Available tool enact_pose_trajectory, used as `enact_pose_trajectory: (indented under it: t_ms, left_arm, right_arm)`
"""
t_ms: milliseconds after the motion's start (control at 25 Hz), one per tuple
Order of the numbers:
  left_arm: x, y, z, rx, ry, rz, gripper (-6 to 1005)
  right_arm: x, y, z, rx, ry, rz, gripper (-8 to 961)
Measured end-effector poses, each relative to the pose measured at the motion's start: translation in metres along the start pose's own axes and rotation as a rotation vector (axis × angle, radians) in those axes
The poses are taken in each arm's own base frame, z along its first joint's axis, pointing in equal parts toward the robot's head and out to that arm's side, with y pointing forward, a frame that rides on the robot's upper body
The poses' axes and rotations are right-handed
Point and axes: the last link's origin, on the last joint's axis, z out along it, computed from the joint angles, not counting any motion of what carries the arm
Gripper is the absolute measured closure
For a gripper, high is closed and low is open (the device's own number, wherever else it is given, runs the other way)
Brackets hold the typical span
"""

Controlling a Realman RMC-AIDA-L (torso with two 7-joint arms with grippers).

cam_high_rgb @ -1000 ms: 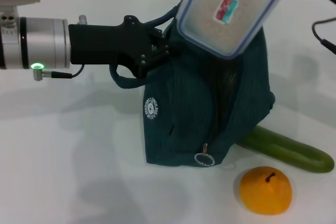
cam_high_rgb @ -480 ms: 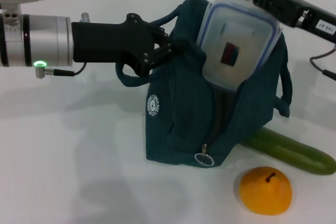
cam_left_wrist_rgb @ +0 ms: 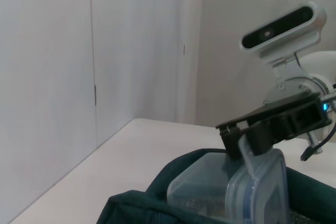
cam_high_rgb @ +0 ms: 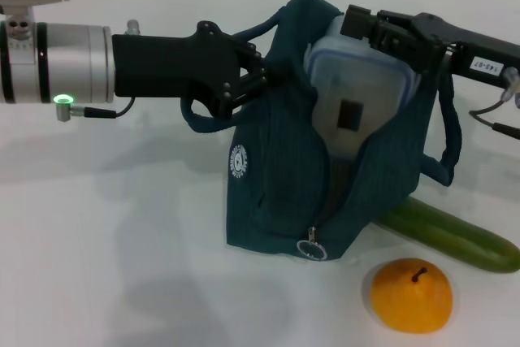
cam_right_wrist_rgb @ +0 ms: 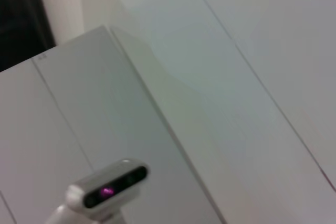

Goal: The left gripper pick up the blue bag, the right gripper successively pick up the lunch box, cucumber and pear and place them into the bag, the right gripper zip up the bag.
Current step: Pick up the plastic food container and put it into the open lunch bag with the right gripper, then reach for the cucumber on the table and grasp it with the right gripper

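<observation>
Left gripper [cam_high_rgb: 244, 79] pinched the bag's side, right gripper [cam_high_rgb: 382, 34] apparently clamped the lunch box [cam_high_rgb: 353, 95] half inside the bag's mouth; box could snag the opening and tip out.

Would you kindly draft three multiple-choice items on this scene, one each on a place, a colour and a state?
1. Where is the cucumber?
A. inside the bag
B. on the table, behind the bag's lower right corner
C. in the left gripper

2. What colour is the pear?
A. orange-yellow
B. green
C. red

3. How far along is the lunch box?
A. flat on the table
B. fully zipped in
C. partly in the blue bag, held by the right gripper

Answers:
1 B, it pokes out beside the bag.
2 A, plainly orange-yellow.
3 C, its top sticks out while the left gripper holds the bag's side.
</observation>
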Motion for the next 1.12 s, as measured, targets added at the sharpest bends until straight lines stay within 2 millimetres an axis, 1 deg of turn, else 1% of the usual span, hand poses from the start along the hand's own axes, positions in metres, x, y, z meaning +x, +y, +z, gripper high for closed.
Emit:
enact_pose_trajectory:
  t_ms: [120,200,320,480,640,720,840,960,1120]
  left_arm:
    - [-0.002,0.001,0.001,-0.004,-0.001,-0.007,957]
    - [-0.002,0.001,0.001,-0.005,-0.001,-0.011,957]
    - [-0.004,0.001,0.002,-0.007,-0.002,-0.016,956]
    - [-0.004,0.0,0.002,0.0,-0.002,-0.018,956]
    - [-0.007,0.0,0.0,0.008,-0.004,-0.027,955]
    - [-0.008,0.001,0.0,0.008,-0.006,-0.032,955]
    - [-0.009,-0.002,0.003,0.019,-0.016,-0.039,955]
    - [-0.011,-0.003,0.006,0.027,-0.027,-0.037,954]
    - [-0.011,-0.004,0.007,0.028,-0.03,-0.037,954]
  right_arm:
    - [-0.005,0.007,-0.008,-0.02,-0.035,-0.041,713]
    - [-0.009,0.012,-0.02,-0.012,-0.07,-0.085,706]
    - [-0.013,0.018,-0.04,0.026,-0.106,-0.149,645]
    - [-0.017,0.029,-0.061,0.038,-0.099,-0.222,564]
    - [-0.023,0.047,-0.081,0.024,0.007,-0.251,483]
    - [-0.026,0.055,-0.092,0.077,0.09,-0.241,399]
    - [-0.026,0.06,-0.106,0.227,0.233,-0.197,272]
    - [-0.025,0.06,-0.111,0.361,0.366,-0.11,267]
    - [-0.025,0.053,-0.112,0.46,0.423,0.003,264]
